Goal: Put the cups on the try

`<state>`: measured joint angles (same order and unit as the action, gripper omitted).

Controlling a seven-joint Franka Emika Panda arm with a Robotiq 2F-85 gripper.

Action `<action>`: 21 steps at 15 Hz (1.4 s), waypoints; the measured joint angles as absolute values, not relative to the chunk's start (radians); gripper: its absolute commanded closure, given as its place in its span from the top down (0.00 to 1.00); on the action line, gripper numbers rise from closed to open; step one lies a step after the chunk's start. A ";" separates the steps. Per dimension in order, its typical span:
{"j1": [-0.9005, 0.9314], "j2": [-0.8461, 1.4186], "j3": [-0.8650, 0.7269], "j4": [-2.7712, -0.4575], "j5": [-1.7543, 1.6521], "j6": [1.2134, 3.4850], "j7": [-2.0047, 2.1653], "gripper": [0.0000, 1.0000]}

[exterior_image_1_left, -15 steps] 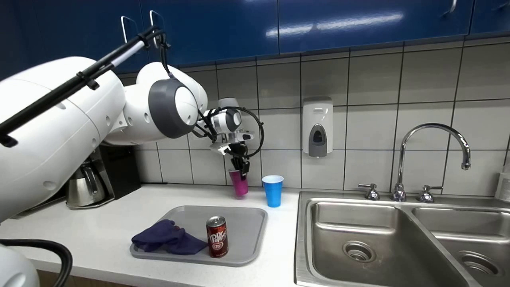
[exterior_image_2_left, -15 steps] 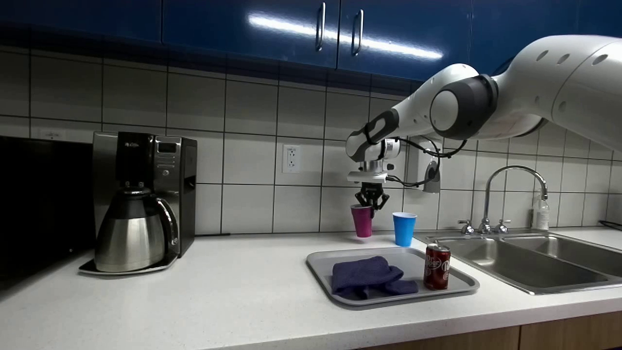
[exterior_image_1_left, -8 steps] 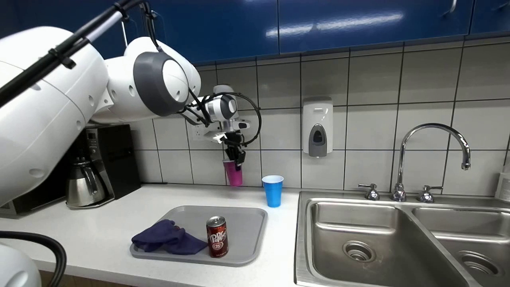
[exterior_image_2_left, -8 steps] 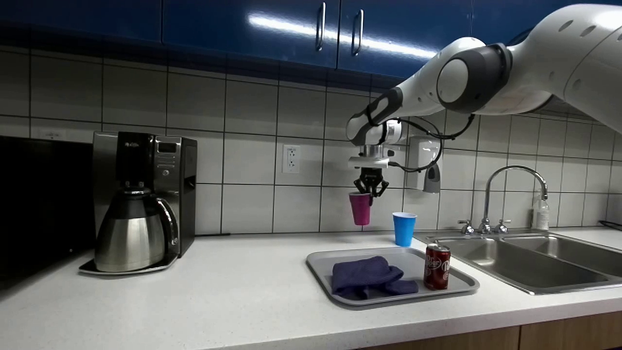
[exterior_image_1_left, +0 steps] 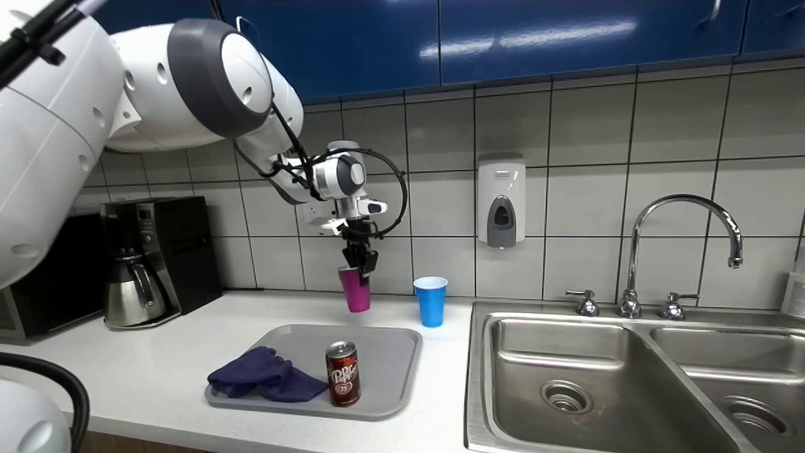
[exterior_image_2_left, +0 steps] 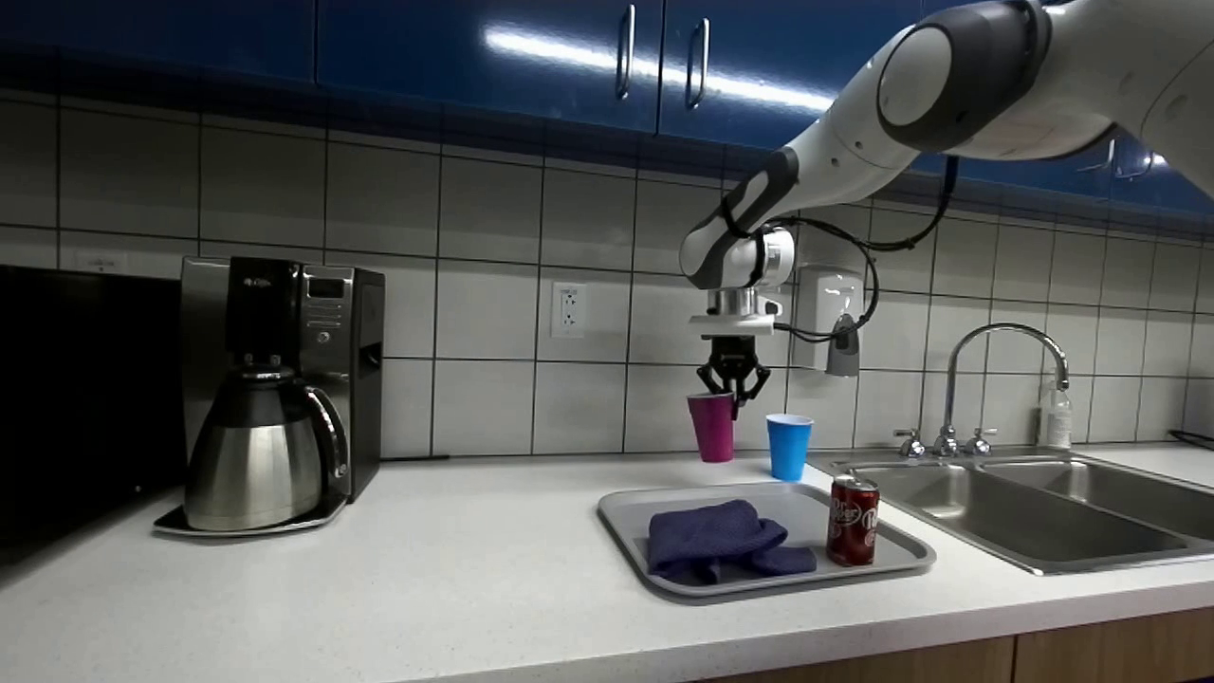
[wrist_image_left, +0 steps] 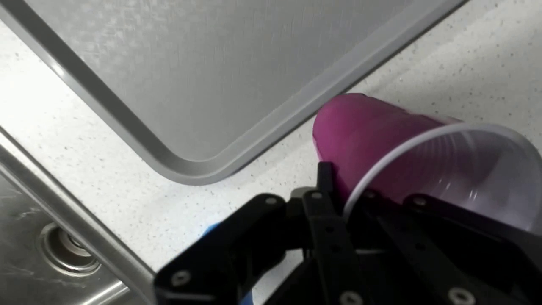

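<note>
The purple-magenta cup (exterior_image_1_left: 355, 292) is held a little tilted above the counter, behind the tray's back edge; it also shows in an exterior view (exterior_image_2_left: 711, 432) and the wrist view (wrist_image_left: 360, 127). My gripper (exterior_image_1_left: 366, 277) is shut on the cup's wall at the rim, with one finger inside and one outside, as the wrist view (wrist_image_left: 332, 182) shows. The bright blue cup (exterior_image_1_left: 431, 305) stands upright on the counter behind the tray (exterior_image_1_left: 387, 358), to the side of my gripper; in an exterior view it stands right of my gripper (exterior_image_2_left: 789, 448). The wrist view shows only blue slivers of it.
A red soda can (exterior_image_1_left: 343, 374) stands on the tray, and a dark purple cloth (exterior_image_1_left: 267, 377) lies beside it inside the rim. The steel sink (exterior_image_1_left: 560, 365) is next to the tray. A coffee maker (exterior_image_2_left: 285, 398) stands on the counter. The tiled wall is behind the cups.
My gripper first rose with the purple cup, then came forward from the wall toward the tray, still holding it. The arm's elbow rose. The blue cup, can, cloth and tray have not moved.
</note>
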<state>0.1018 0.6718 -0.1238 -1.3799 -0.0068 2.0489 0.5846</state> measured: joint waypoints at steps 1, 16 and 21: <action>0.109 0.647 -0.123 -1.426 -0.009 2.061 0.575 0.01; 0.157 0.406 -0.070 -1.881 -0.028 2.221 0.472 0.01; 0.162 0.405 -0.058 -1.934 -0.059 2.319 0.459 0.01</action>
